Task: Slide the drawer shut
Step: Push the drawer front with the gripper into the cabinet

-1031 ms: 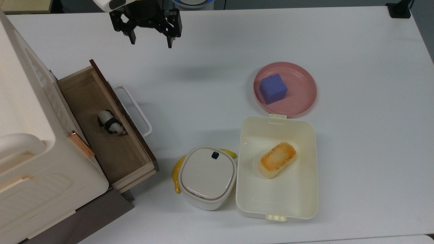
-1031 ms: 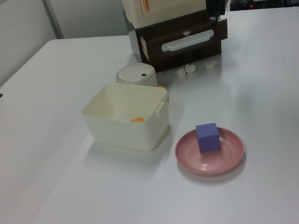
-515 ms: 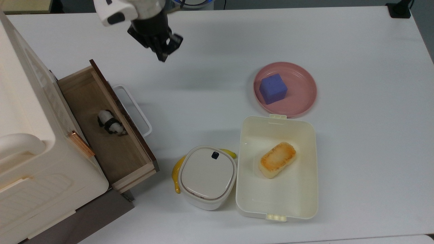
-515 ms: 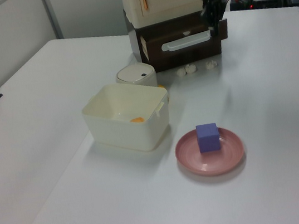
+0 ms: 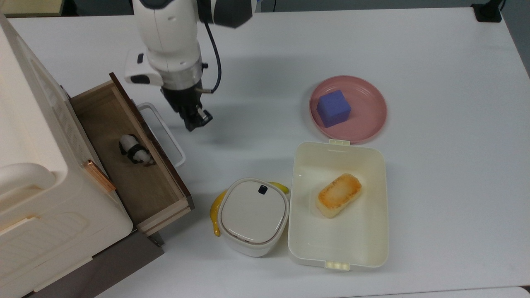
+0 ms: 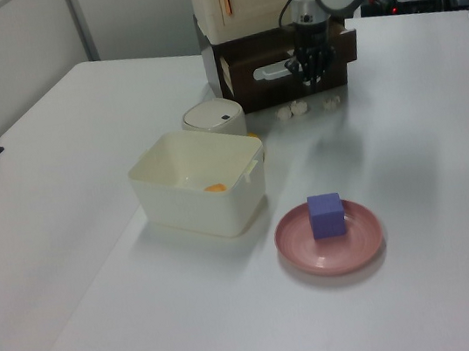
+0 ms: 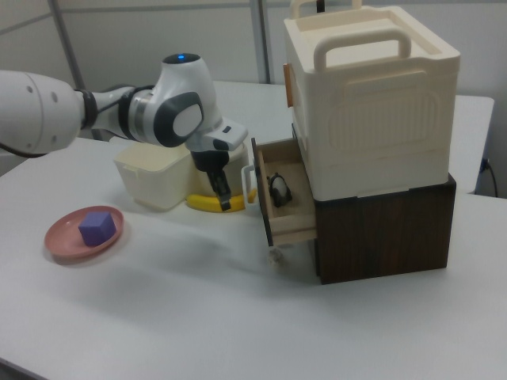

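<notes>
Beside open drawer (image 5: 136,165) handle, fingers (image 5: 198,120) just clear

Pretty bright, even overhead light all round, just soft faint shadows on the white bench (image 5: 434,186), no harsh glare.

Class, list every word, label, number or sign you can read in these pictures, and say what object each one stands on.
None: no readable text stands on the cabinet, the drawer, the lunch box, the pink plate or the arm.
</notes>
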Tool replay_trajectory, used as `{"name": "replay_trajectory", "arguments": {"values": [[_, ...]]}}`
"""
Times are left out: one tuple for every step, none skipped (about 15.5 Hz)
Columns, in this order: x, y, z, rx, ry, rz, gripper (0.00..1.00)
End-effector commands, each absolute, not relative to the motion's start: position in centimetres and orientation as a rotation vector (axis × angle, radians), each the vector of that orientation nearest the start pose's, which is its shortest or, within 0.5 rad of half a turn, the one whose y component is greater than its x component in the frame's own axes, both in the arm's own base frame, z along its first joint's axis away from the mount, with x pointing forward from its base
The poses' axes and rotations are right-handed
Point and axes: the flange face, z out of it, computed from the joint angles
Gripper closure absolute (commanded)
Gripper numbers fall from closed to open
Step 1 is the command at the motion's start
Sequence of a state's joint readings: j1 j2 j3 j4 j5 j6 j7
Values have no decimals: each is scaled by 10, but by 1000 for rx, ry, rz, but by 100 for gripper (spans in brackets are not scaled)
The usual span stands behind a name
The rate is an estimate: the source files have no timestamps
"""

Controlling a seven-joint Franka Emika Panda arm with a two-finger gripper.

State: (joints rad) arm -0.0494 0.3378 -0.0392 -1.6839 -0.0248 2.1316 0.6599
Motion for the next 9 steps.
{"name": "replay_trajectory", "arguments": {"values": [[683,-90,419,-2907,1222,-335,95],[689,-102,422,-2891,1243,-396,95],[693,-113,423,-2878,1261,-446,94],[695,-126,425,-2869,1277,-493,94],[696,-138,429,-2869,1289,-541,94],[696,-144,427,-2886,1289,-556,93],[695,-146,429,-2894,1286,-565,93],[695,-145,432,-2902,1277,-569,93],[695,-137,434,-2914,1258,-565,93]]}}
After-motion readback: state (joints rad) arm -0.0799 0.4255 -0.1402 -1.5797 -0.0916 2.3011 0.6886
